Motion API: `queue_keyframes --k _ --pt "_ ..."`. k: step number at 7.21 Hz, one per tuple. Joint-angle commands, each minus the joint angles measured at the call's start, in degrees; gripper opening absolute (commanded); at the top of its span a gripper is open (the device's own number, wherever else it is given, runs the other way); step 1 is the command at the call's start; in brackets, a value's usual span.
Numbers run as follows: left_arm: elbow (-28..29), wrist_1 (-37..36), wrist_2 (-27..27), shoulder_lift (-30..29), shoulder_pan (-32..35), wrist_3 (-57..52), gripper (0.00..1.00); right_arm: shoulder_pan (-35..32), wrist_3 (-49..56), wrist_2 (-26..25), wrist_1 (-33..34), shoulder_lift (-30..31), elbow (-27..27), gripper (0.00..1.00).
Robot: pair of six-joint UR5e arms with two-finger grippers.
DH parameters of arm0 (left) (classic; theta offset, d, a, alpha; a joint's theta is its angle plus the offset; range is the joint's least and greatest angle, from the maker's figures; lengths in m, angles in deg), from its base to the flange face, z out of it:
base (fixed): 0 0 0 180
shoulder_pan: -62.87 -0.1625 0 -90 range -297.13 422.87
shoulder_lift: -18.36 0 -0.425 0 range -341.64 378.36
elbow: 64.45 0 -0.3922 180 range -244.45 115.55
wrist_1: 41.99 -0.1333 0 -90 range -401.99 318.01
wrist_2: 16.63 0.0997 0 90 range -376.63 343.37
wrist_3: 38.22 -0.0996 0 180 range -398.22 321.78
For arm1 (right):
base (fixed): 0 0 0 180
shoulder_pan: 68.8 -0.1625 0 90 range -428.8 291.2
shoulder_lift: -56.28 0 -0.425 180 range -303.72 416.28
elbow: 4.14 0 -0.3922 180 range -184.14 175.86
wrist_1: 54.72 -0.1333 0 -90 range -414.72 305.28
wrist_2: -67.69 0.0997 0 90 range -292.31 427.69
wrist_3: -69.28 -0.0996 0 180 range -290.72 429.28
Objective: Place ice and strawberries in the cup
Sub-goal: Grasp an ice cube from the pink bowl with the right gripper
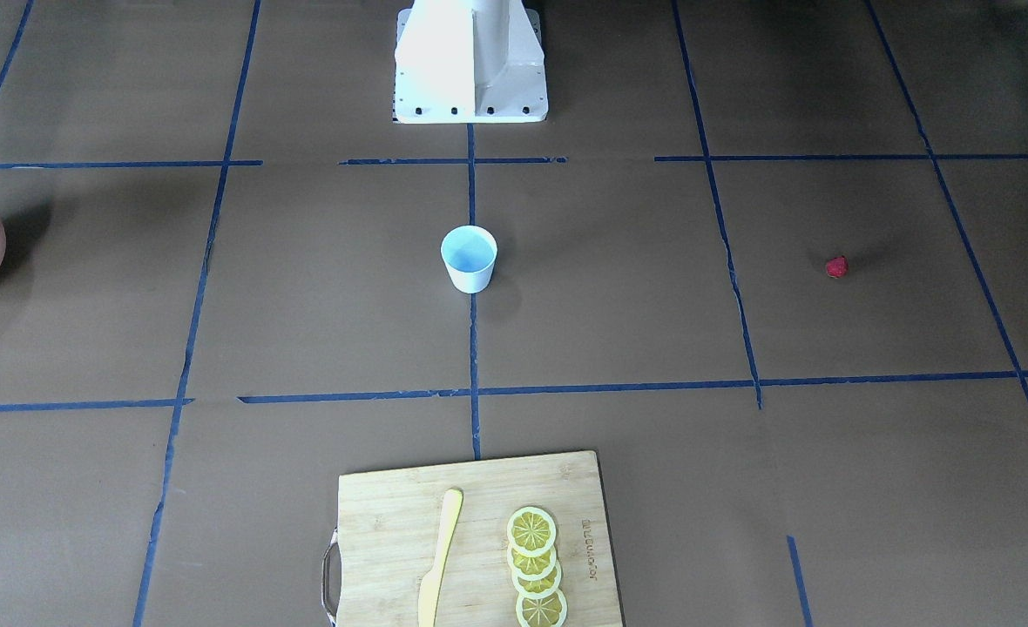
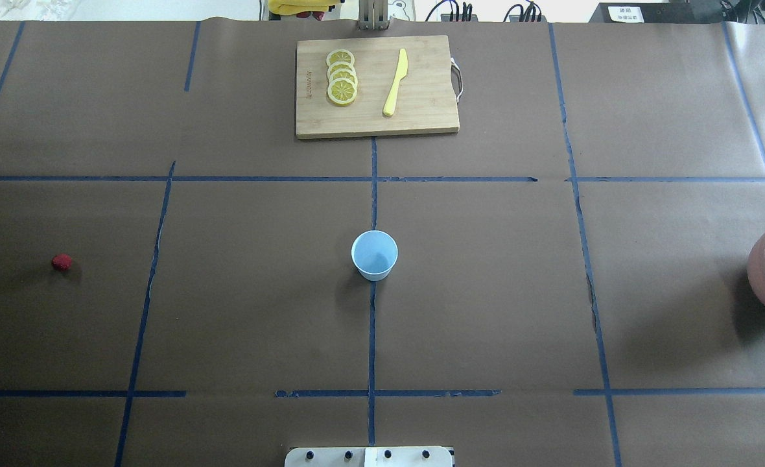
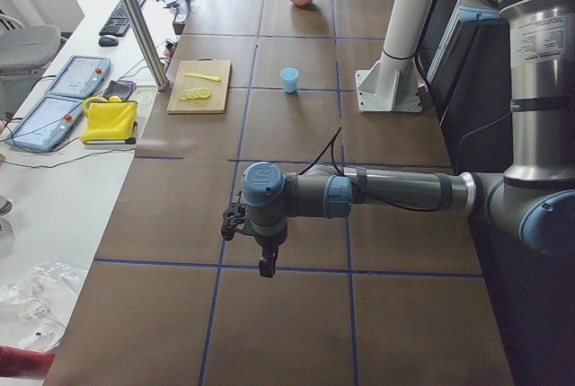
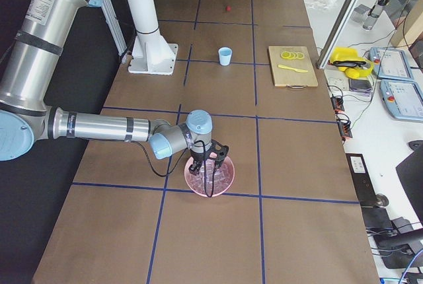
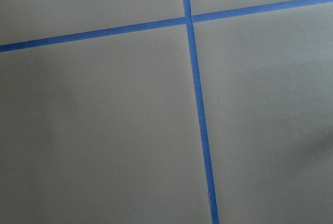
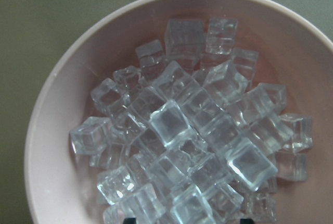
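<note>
The white cup with its light blue inside stands upright at the table's middle, nothing in it. One red strawberry lies alone far out on the robot's left. Several clear ice cubes fill the pinkish-brown bowl at the far right edge. My right gripper hangs over this bowl, fingers apart and dipping toward the cubes, holding nothing. My left gripper hovers over bare table well away from the strawberry; I cannot tell whether it is open or shut.
A wooden cutting board with lemon slices and a yellow knife lies at the far side beyond the cup. The white robot base stands behind the cup. Blue tape lines cross the brown table.
</note>
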Motion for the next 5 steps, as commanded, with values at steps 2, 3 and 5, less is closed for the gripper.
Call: queue_keyframes --k 2,3,5 --pt "0.0 0.1 0.1 0.0 0.0 0.0 1.0 0.1 0.0 -0.7 -0.1 -0.4 -0.6 0.71" --pt "0.0 0.0 0.1 0.0 0.0 0.0 1.0 0.0 0.0 -0.7 -0.1 -0.4 -0.7 0.7" --pt "0.0 0.0 0.1 0.0 0.0 -0.1 1.0 0.1 0.0 -0.7 -0.1 -0.4 -0.7 0.46"
